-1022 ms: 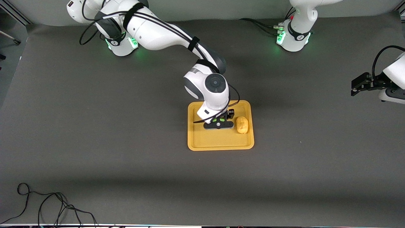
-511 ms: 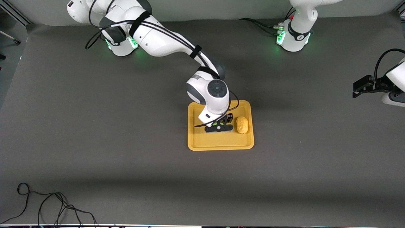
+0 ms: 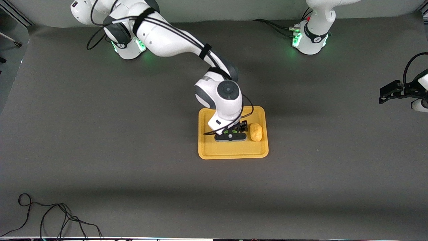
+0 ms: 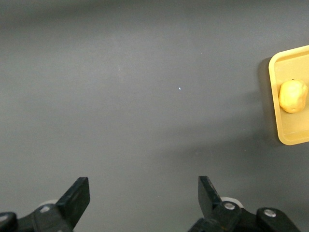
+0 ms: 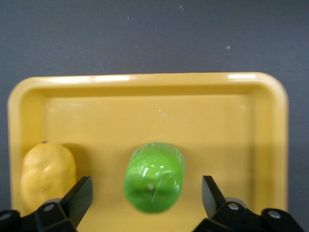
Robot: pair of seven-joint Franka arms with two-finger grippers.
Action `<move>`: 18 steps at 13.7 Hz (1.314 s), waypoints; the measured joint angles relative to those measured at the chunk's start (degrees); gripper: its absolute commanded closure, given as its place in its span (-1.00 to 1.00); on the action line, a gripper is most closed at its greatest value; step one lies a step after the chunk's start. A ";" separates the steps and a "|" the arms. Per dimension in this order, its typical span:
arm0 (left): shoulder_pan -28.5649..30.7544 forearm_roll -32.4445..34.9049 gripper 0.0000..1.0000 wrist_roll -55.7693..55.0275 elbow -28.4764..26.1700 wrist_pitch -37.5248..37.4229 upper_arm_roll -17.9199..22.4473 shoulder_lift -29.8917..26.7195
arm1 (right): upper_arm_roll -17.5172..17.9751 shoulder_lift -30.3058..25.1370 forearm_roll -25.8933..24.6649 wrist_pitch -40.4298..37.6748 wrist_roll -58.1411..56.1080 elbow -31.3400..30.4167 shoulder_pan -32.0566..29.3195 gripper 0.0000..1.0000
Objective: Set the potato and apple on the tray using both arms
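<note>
The orange-yellow tray (image 3: 234, 154) lies mid-table. The yellow-tan potato (image 3: 256, 132) lies on it, at the side toward the left arm's end. My right gripper (image 3: 230, 134) is low over the tray and open. In the right wrist view the green apple (image 5: 154, 177) lies on the tray (image 5: 159, 83) between my right gripper's (image 5: 146, 180) spread fingers, with a gap on each side, and the potato (image 5: 47, 175) is just beside one finger. My left gripper (image 3: 388, 92) is open and empty over bare table at the left arm's end. The left wrist view (image 4: 143, 181) shows the tray's rim (image 4: 274, 99) and the potato (image 4: 292, 95) farther off.
A dark grey mat (image 3: 133, 134) covers the table. A loose black cable (image 3: 50, 217) lies at the near edge toward the right arm's end. The two arm bases (image 3: 128, 47) (image 3: 309, 42) stand along the edge away from the camera.
My left gripper has drawn back farther toward the left arm's end of the table. My right gripper has stayed over the tray, shifting only slightly.
</note>
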 measured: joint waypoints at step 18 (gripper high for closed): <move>-10.36 -0.16 -1.00 0.30 0.45 0.08 9.41 0.74 | -0.18 -51.31 2.32 -26.35 -36.65 -33.42 -33.78 -1.00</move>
